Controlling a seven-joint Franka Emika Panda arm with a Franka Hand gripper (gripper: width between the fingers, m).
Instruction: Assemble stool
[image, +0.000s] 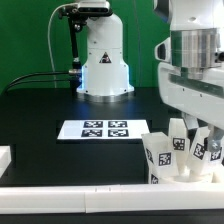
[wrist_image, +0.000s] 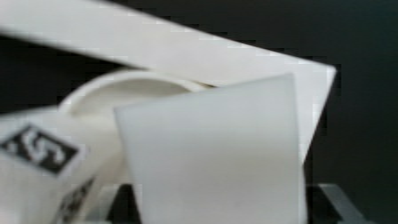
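The stool stands at the exterior view's lower right, in the corner of the white border rails. Its round seat disc (image: 186, 178) lies flat, with tagged legs (image: 160, 155) rising from it. My gripper (image: 197, 140) has come down from above among the legs and is shut on one upright white leg (wrist_image: 222, 150). In the wrist view that leg fills the gap between the two dark fingers (wrist_image: 334, 198) of my gripper (wrist_image: 226, 205). Behind it show the seat disc's rim (wrist_image: 121, 95) and another tagged leg (wrist_image: 36, 150).
The marker board (image: 95, 129) lies flat in the middle of the black table. The arm's white base (image: 103, 60) stands behind it. White border rails (image: 70, 195) run along the front edge and meet in a corner (wrist_image: 214, 50) by the stool.
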